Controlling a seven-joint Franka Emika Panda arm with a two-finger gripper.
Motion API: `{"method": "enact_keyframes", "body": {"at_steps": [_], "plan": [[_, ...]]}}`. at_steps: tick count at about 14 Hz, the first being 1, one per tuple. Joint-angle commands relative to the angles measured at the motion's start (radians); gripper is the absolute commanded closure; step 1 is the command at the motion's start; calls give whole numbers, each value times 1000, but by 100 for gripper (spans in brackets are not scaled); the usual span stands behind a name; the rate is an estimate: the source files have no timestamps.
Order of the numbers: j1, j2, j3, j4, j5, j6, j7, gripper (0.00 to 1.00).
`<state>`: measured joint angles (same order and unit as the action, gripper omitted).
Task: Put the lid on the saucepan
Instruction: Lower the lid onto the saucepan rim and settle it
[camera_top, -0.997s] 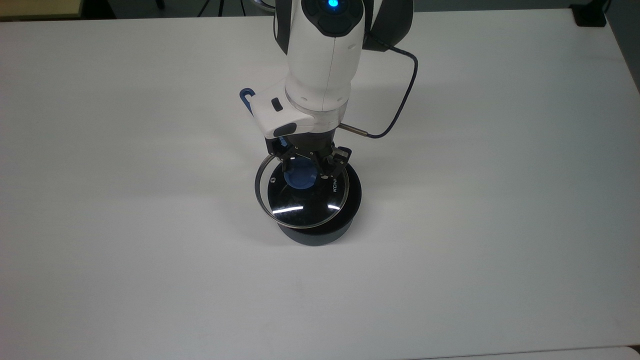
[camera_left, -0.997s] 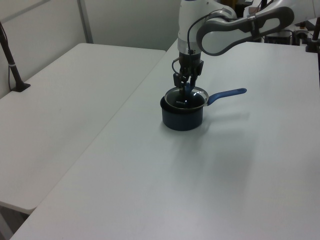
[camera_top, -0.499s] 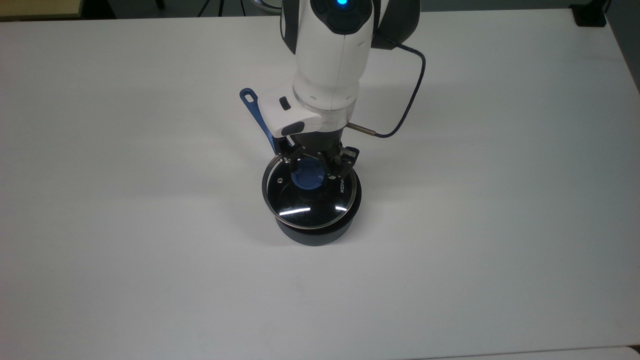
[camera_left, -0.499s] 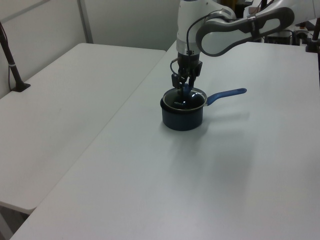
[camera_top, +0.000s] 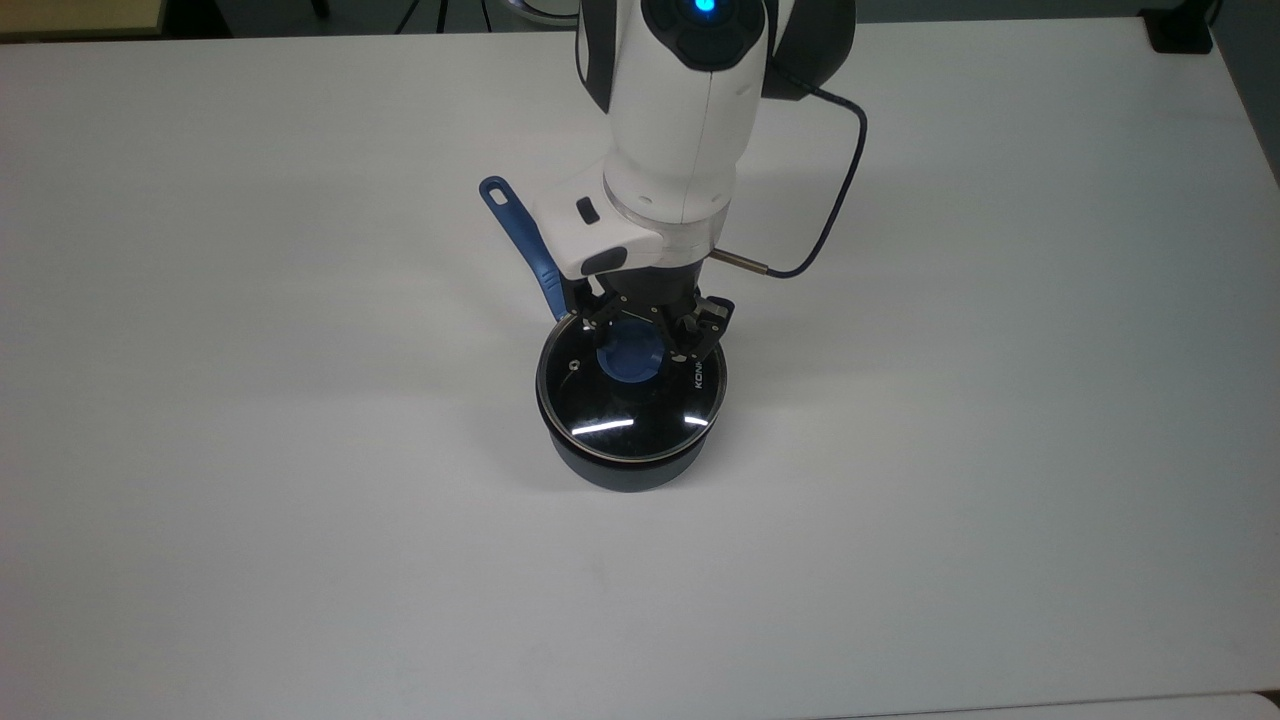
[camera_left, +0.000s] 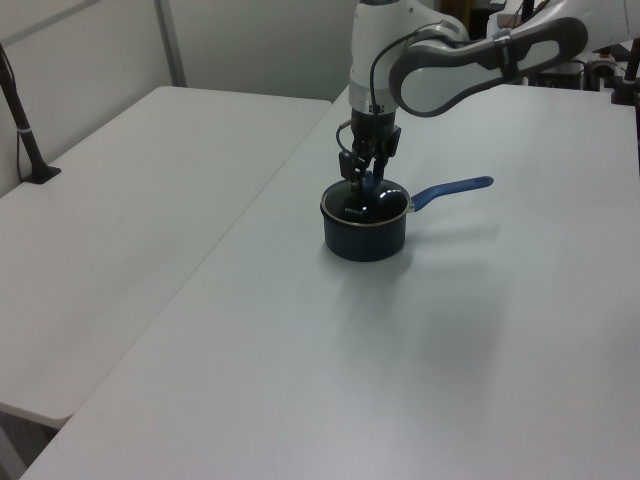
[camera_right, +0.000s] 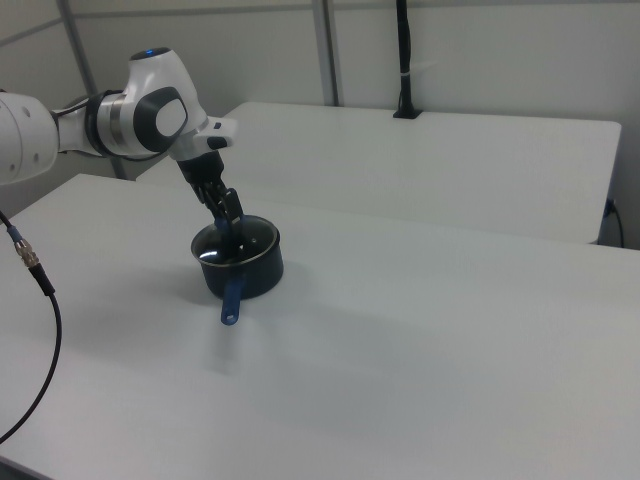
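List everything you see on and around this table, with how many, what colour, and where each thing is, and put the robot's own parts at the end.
saucepan: one, dark navy-black with a long blue handle, near the middle of the front table; the handle points to the top view's upper left.
lid: one, clear glass with a metal rim and a blue centre knob, lying on top of the saucepan.
table: two, white; the saucepan stands on the front one, the second stands beside it in the left view and the right view.
pole: one, black, standing at the far edge of the second table in the right view.
cable: one, dark, looping from the arm above the table.
arm: one, white and grey.
gripper: one, black, at the lid's knob.
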<state>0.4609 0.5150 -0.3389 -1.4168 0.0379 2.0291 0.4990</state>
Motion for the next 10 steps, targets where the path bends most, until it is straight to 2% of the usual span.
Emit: {"method": "enact_keyframes", "body": {"at_steps": [1,10], "plan": [[2,26,1,33,-16,10,26,55],[-1,30,0,35,-20,40,26,53]]}}
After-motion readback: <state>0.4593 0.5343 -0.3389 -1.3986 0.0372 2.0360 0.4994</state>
